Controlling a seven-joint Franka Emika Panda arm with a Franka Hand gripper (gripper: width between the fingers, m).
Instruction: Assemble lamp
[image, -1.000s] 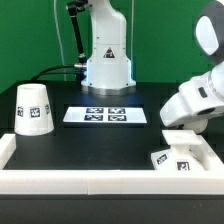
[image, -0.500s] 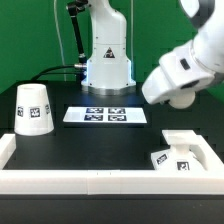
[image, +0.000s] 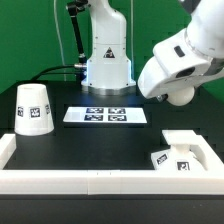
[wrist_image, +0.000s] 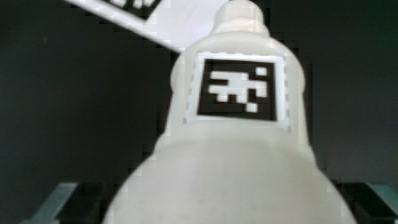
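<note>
In the wrist view the white bulb (wrist_image: 222, 140) fills the frame. Its neck points away from the camera and a square tag sits on its body. My gripper (wrist_image: 214, 208) is shut on the bulb's wide end, with one dark fingertip (wrist_image: 59, 203) on each side. In the exterior view my arm (image: 178, 62) hangs raised at the right, and the white bulb shows below the hand. The flat square base (image: 181, 154) lies at the front right. The tapered shade (image: 33, 108) stands at the left.
The marker board (image: 105, 115) lies in the middle of the black table. A white rail (image: 90, 180) runs along the front edge and up both sides. The robot's pedestal (image: 107, 55) stands behind the marker board.
My arm has risen from just above the table behind the base at the front right and moved up and toward the exterior view's left. The base and shade have not moved.
</note>
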